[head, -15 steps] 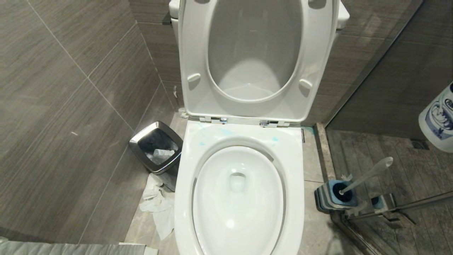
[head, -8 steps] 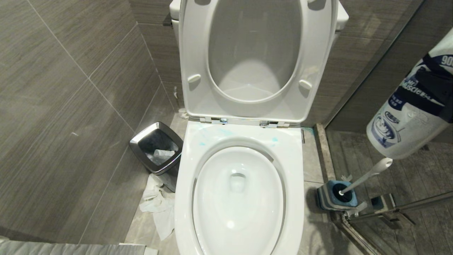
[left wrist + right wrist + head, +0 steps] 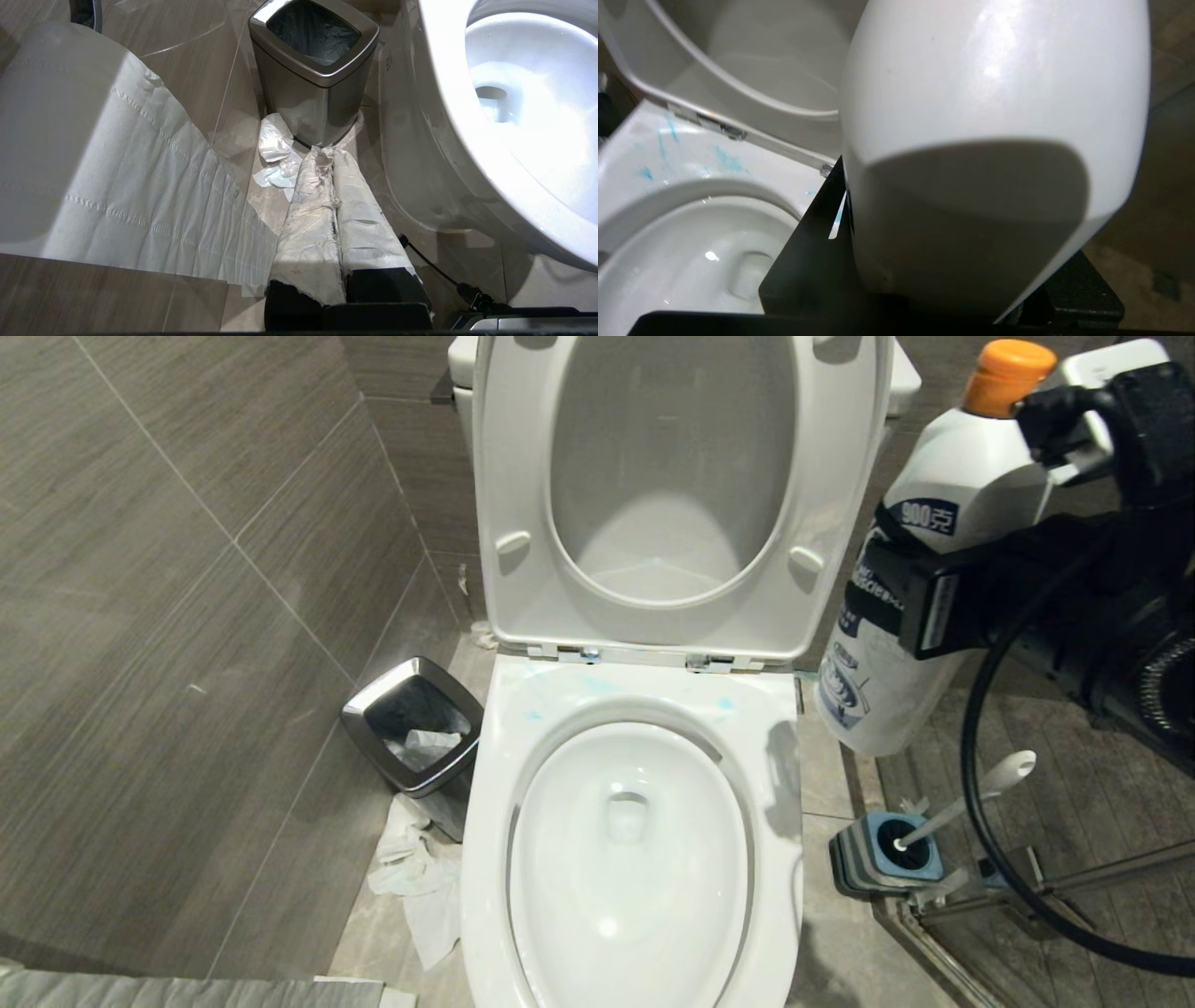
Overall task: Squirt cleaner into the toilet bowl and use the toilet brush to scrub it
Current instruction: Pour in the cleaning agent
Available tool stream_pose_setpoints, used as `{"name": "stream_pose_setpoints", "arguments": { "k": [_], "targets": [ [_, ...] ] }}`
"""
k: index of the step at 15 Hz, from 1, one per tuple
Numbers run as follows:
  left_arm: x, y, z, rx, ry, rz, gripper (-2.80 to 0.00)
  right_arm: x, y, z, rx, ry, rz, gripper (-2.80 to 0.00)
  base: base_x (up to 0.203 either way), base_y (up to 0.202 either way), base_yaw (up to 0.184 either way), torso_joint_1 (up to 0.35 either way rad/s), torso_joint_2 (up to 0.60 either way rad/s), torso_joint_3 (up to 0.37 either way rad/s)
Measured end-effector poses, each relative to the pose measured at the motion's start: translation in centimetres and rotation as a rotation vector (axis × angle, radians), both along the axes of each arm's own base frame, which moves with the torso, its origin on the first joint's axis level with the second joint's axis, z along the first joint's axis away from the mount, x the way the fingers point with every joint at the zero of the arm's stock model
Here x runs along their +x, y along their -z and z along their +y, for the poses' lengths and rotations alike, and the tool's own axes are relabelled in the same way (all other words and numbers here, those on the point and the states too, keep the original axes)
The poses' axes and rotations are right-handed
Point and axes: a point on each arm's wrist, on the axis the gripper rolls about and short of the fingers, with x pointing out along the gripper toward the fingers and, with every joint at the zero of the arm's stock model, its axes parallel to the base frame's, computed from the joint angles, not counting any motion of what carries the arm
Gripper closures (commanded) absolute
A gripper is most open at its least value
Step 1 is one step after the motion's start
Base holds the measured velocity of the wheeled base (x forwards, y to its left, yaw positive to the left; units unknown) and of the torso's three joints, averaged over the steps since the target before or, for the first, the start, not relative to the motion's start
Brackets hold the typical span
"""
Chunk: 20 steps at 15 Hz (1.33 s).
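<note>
The white toilet bowl [image 3: 485,784] stands open, seat and lid raised. Pale blue smears of cleaner [image 3: 532,714] mark the back of its rim, and the right wrist view shows these cleaner smears [image 3: 728,161] too. My right gripper [image 3: 910,607] is shut on a white cleaner bottle [image 3: 887,691] with an orange cap, held upright in the air just right of the bowl's back corner. The bottle [image 3: 994,93] fills the right wrist view. The toilet brush [image 3: 971,793] leans in its blue holder [image 3: 887,854] on the floor below. My left gripper [image 3: 322,154], fingers wrapped in paper, is shut and parked low, left of the bowl.
A steel-rimmed bin [image 3: 415,723] stands left of the toilet with crumpled tissue [image 3: 415,877] on the floor beside it. A toilet paper roll [image 3: 70,140] hangs close to my left arm. A glass partition [image 3: 980,504] runs along the right side.
My right arm has swung in from the right edge with the bottle, leftward toward the toilet. The bottle has come from only partly in view to fully in view, cap up. The left arm has not moved.
</note>
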Motion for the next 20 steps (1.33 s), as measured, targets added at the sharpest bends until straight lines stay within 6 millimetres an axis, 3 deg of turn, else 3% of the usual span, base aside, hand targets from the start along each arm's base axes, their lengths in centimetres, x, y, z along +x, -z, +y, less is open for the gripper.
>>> {"name": "stream_pose_setpoints", "arguments": {
  "k": [5, 9, 15, 20],
  "targets": [
    [0.0, 0.0, 0.0, 0.001, 0.0, 0.0, 0.0, 1.6, 1.1, 2.3, -0.336, 0.001, 0.009, 0.0, 0.0, 0.0, 0.0, 0.0, 0.0, 0.0],
    [0.0, 0.0, 0.0, 0.0, 0.0, 0.0, 0.0, 2.8, -0.4, 4.2, -0.617, 0.006, -0.042, 0.0, 0.0, 0.0, 0.0, 0.0, 0.0, 0.0],
    [0.0, 0.0, 0.0, 0.0, 0.0, 0.0, 0.0, 2.7, -0.5, 7.6, -1.063, -0.062, -0.072, 0.0, 0.0, 0.0, 0.0, 0.0, 0.0, 0.0],
    [0.0, 0.0, 0.0, 0.0, 0.0, 0.0, 0.0, 2.5, -0.5, 8.7, -1.334, -0.041, -0.088, 0.0, 0.0, 0.0, 0.0, 0.0, 0.0, 0.0]
  ]
}}
